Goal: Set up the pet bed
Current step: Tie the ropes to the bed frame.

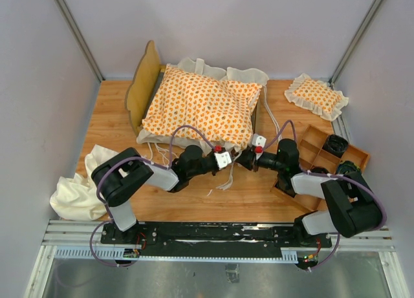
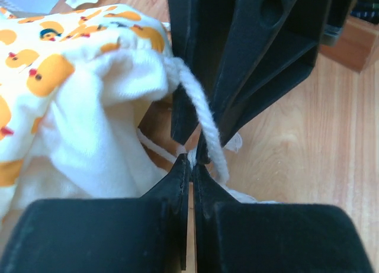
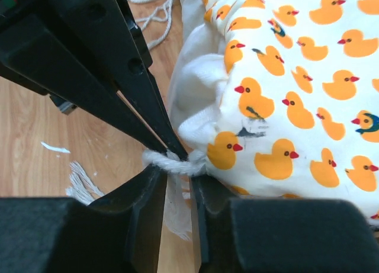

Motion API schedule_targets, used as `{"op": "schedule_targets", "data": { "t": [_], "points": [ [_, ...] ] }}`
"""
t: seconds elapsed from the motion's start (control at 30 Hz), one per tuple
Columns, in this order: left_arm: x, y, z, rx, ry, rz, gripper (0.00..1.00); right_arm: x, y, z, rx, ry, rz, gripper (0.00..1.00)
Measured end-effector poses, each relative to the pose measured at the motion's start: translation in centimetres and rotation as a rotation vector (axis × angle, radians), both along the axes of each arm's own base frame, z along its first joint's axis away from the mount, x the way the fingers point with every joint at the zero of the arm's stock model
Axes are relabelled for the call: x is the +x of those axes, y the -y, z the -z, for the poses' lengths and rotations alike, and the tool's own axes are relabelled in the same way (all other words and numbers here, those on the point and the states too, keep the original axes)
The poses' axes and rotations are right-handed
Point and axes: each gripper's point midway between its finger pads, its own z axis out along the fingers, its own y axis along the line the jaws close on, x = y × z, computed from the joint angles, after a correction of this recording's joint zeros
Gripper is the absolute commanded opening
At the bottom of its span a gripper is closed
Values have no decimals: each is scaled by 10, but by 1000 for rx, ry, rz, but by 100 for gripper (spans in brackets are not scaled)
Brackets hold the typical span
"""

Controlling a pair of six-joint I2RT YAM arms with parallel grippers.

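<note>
Well back on the table (image 1: 259,194), left of centre, the cushion (image 1: 197,107) lies on the frame (image 1: 143,85). It hides most of the base, and the scalloped headboard stands at its left end. At the cushion's near right corner a white string (image 3: 174,163) comes out of the cream ruffle, and both arms meet there tip to tip. The left gripper (image 2: 190,163) is pressed fully together with the string pinched at its tips. The right gripper (image 3: 176,177) has its jaws a little apart, and the string lies across the gap without being clamped. More loose strings trail on the wood just in front. A small pillow (image 1: 317,95) sits at the back right, a divided wooden tray (image 1: 320,146) near the right arm, and a crumpled cream cloth (image 1: 81,188) at the near left.
</note>
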Motion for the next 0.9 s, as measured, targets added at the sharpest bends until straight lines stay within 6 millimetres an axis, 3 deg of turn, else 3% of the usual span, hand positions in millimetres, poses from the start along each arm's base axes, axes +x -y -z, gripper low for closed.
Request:
{"op": "schedule_targets", "data": {
  "t": [0.23,0.37,0.5,0.7,0.9],
  "points": [
    [3,-6,-14,-200,-134,-126,0,-6,11,-34,137,-180,165,46],
    [7,-10,-18,-296,-224,-199,0,-10,25,-50,201,-281,320,47],
    [10,-15,-22,-387,-315,-272,0,-21,35,-52,235,-411,495,44],
    [12,-24,-25,-486,-423,-355,0,-29,54,-19,240,-657,738,41],
    [12,-28,-31,-557,-493,-391,0,-43,37,29,73,-767,809,41]
  ]
}}
